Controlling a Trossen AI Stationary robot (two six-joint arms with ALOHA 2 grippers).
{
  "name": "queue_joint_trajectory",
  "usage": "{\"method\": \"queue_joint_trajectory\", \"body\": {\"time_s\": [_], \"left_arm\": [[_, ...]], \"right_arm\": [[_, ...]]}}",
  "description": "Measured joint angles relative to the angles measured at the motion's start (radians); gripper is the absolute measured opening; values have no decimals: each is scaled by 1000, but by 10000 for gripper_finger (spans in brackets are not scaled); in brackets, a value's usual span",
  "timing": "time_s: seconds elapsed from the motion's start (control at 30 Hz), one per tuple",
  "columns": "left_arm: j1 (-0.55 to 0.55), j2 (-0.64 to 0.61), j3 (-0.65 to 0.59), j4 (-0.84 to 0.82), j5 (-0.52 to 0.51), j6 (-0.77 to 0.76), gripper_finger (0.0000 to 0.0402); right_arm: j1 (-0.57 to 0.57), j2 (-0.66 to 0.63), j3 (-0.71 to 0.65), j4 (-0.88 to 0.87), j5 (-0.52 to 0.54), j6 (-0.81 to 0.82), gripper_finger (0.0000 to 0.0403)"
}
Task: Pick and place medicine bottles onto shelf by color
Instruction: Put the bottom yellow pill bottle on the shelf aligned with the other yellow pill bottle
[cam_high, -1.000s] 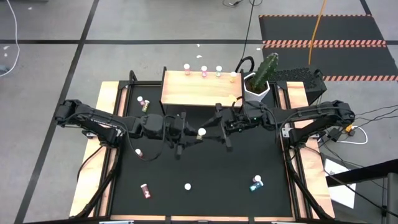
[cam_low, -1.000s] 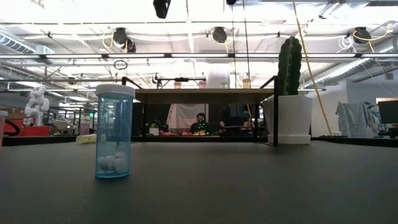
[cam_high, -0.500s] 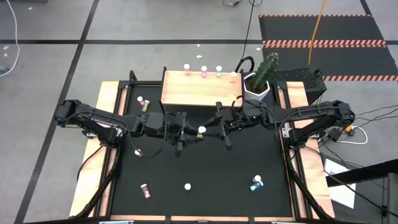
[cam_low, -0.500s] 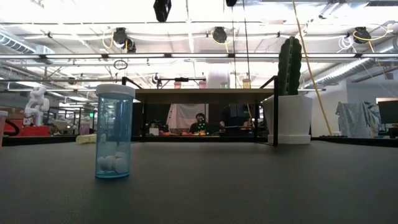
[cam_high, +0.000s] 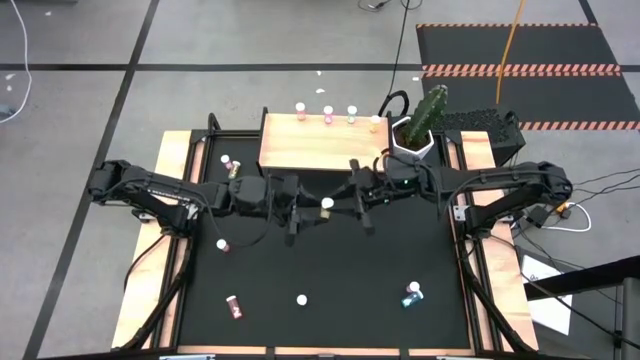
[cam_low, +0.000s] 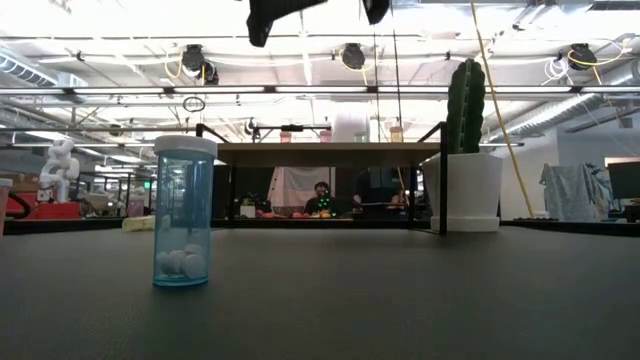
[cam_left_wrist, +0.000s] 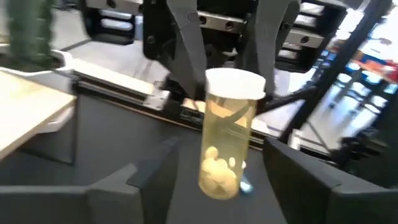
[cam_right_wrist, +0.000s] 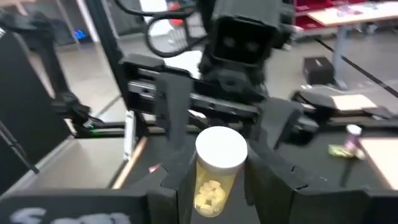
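Handover stage, by judgement. From above: yellow-olive medicine bottle (cam_high: 327, 205) in the air between left gripper (cam_high: 306, 210) and right gripper (cam_high: 346, 203), over the black mat just in front of the shelf (cam_high: 320, 150). Four bottles already in a row along the shelf's far edge, others scattered on the mat.

From table height: only a teal bottle (cam_low: 184, 212) upright up close, shelf beyond; grippers barely in at the upper edge.

From the left wrist: own fingers (cam_left_wrist: 155, 171) spread wide and clear of the bottle's sides — released. Opposing dark fingers reaching in behind the bottle.

From the right wrist: own fingers (cam_right_wrist: 177, 180) pressed against both sides of the bottle below its white cap — clenched on it.

Next, likely: draw the left arm back clear, then carry the bottle to the shelf's yellow end and set it upright.
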Motion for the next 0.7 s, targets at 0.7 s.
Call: {"method": "queue_joint_trajectory", "body": {"time_s": [0.7], "left_arm": [[76, 0, 0, -51, -85, -1, 344]], "right_arm": [[-464, -330, -218, -203, 242, -309, 120]]}}
